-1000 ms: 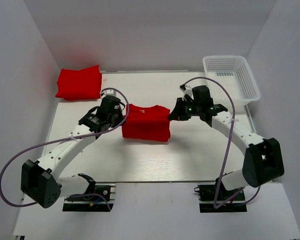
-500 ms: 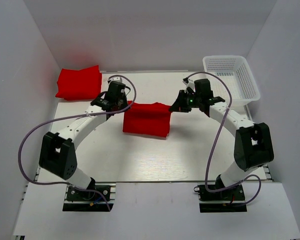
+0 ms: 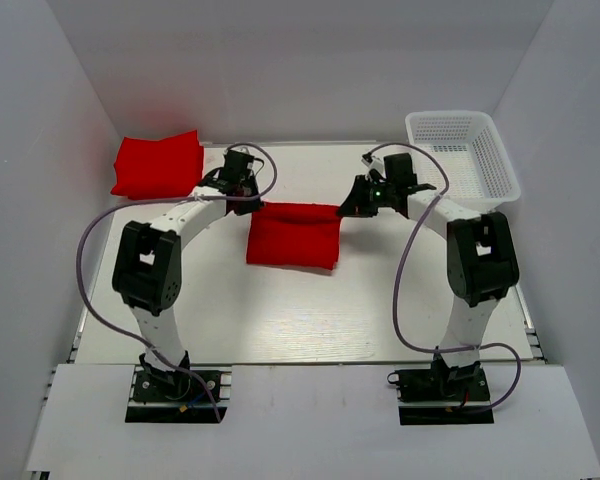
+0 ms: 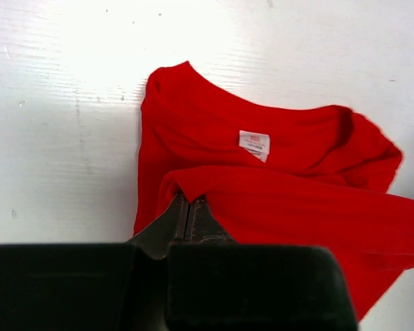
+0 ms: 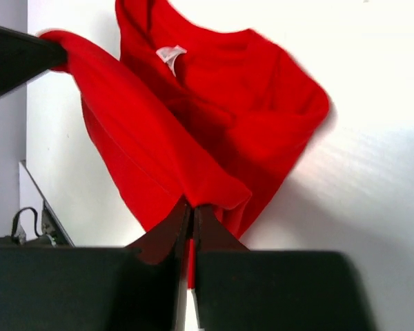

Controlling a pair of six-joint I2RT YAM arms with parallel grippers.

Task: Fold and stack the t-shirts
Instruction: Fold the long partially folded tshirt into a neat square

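A red t-shirt (image 3: 292,235) lies partly folded at the table's middle, its lower edge lifted and carried toward the collar. My left gripper (image 3: 248,197) is shut on the left corner of that edge (image 4: 190,195). My right gripper (image 3: 352,205) is shut on the right corner (image 5: 193,201). The white neck tag (image 4: 254,144) shows beyond the lifted fold, and also in the right wrist view (image 5: 168,54). A folded red t-shirt (image 3: 158,165) lies at the far left corner.
A white mesh basket (image 3: 462,155) stands at the far right, empty. White walls close in the table (image 3: 310,320) on the left, back and right. Purple cables loop from both arms.
Both grippers have moved toward the back of the table, carrying the shirt's lifted edge over toward the collar. The fold is now shorter front to back.
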